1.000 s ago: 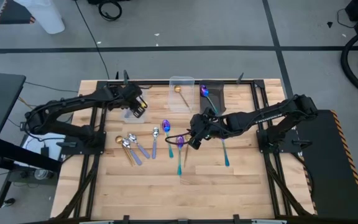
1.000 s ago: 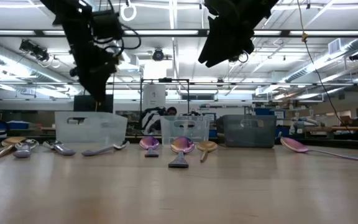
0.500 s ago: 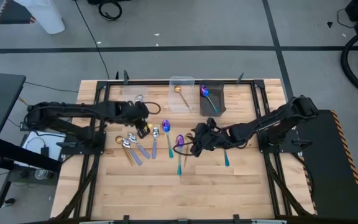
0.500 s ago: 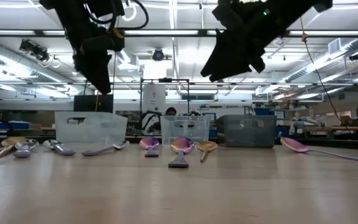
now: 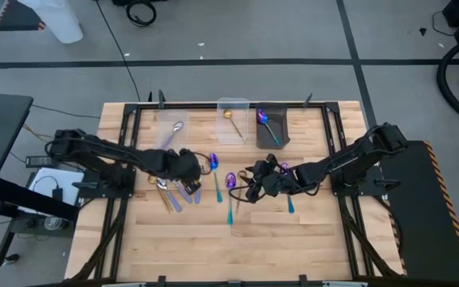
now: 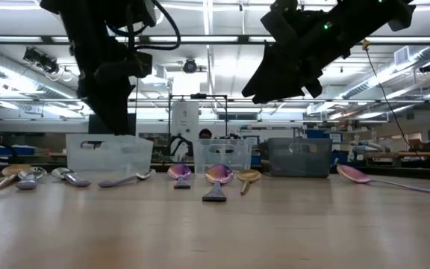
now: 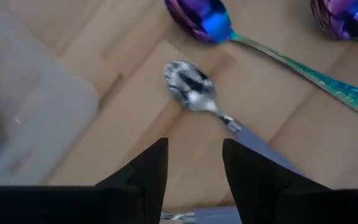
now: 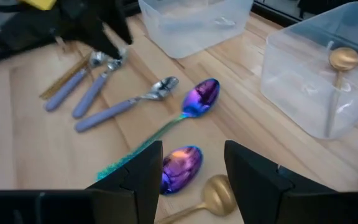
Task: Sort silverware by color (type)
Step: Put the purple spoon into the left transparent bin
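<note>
Hovering spread and empty, left end effector (image 7: 194, 163) and right end effector (image 8: 193, 167) overhang spoons (image 8: 191, 102).

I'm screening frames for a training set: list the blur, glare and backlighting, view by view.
Left wrist view: the plain silver spoon with a pale handle is motion-smeared and the clear plastic bin soft. Low view: bright ceiling strip lights silhouette both arms. Right wrist view: the clear bin holding a gold spoon shows mild glare. High view: evenly lit.

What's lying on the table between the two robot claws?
In the high view, two iridescent purple-blue spoons with teal handles lie between the left gripper and the right gripper: one nearer the left, the other close beside the right.
</note>
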